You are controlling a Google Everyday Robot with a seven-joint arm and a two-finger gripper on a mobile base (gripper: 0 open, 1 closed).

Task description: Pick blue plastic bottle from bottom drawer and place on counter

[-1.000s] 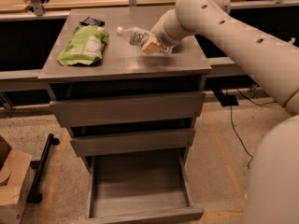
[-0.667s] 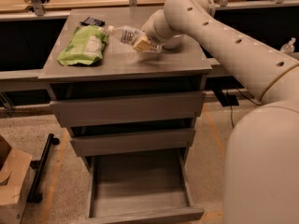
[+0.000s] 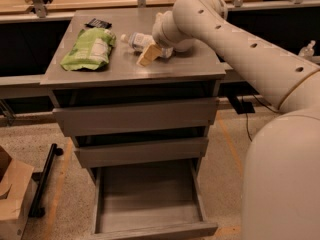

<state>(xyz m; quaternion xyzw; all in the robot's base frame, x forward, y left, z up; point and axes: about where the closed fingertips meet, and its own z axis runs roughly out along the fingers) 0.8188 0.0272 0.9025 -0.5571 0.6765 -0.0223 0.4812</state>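
My arm (image 3: 250, 54) reaches in from the right and crosses the far right part of the counter (image 3: 115, 71), the grey top of the cabinet. Below it the two upper drawers are shut. The bottom drawer (image 3: 155, 230) stands pulled out towards the near side, and I see nothing in it.

A green bag (image 3: 87, 48) lies on the left part of the counter. The blue plastic bottle (image 3: 134, 40) is on its side about the middle of the top, just right of the bag, with its white cap pointing left. It looks down on the surface or very nearly so. My gripper (image 3: 150, 54) sits right at the bottle's body, low over the counter. It is open and no longer grips the bottle. A small dark packet (image 3: 98, 23) lies at the far left corner, well clear.

I judge the step in hand to be the set-down. To do it well, the bottle should rest fully on the surface now that I have let go, since on its side it may roll. Then I should lift straight up, so I nudge neither bottle nor bag.
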